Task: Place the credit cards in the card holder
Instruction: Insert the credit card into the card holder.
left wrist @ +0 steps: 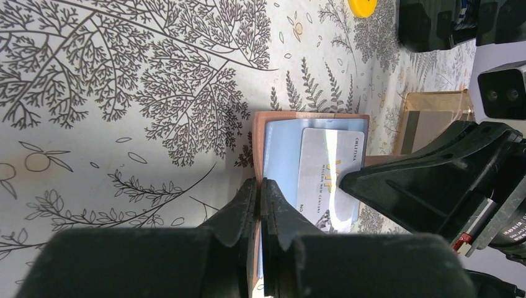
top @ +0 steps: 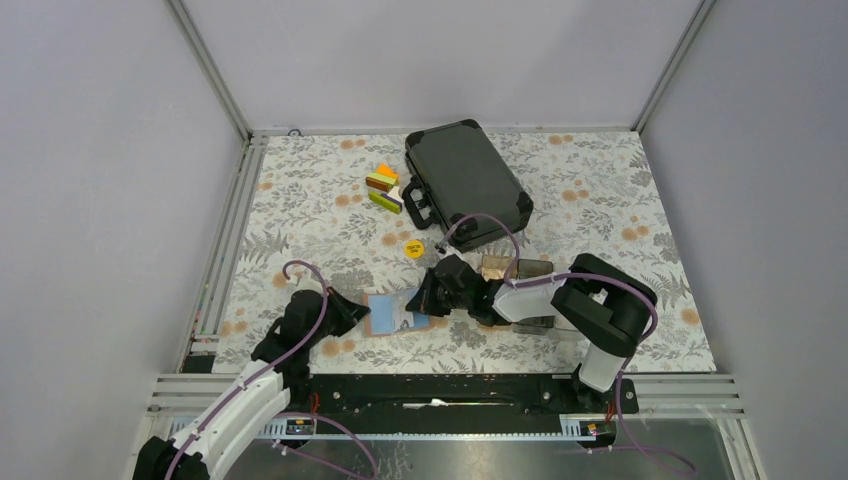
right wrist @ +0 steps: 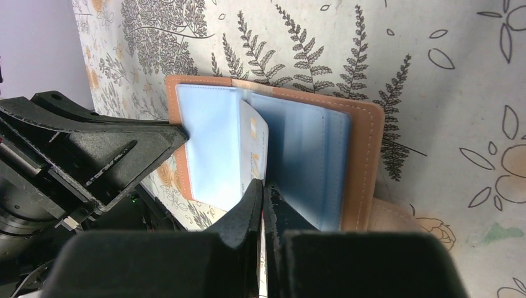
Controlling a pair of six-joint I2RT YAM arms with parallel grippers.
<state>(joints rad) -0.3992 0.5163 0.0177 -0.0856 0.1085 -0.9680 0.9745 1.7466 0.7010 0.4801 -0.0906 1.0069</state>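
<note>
The salmon-pink card holder (top: 383,316) lies open on the floral cloth between the two arms, its blue-grey pockets (left wrist: 282,143) facing up. My left gripper (left wrist: 259,186) is shut on its near-left edge, pinching cover and pocket together. A white-grey credit card (left wrist: 325,167) rests over the inner pocket. My right gripper (right wrist: 262,186) is shut on that card (right wrist: 254,146), which stands edge-on near the fold of the card holder (right wrist: 363,155). In the top view the right gripper (top: 428,298) sits at the card holder's right edge and the left gripper (top: 356,312) at its left.
A clear tray (top: 525,272) stands just right of the right wrist, also seen as an amber-edged tray (left wrist: 434,115). A black hard case (top: 465,180) lies behind it. A yellow disc (top: 412,248) and coloured blocks (top: 383,188) sit to the left of the case.
</note>
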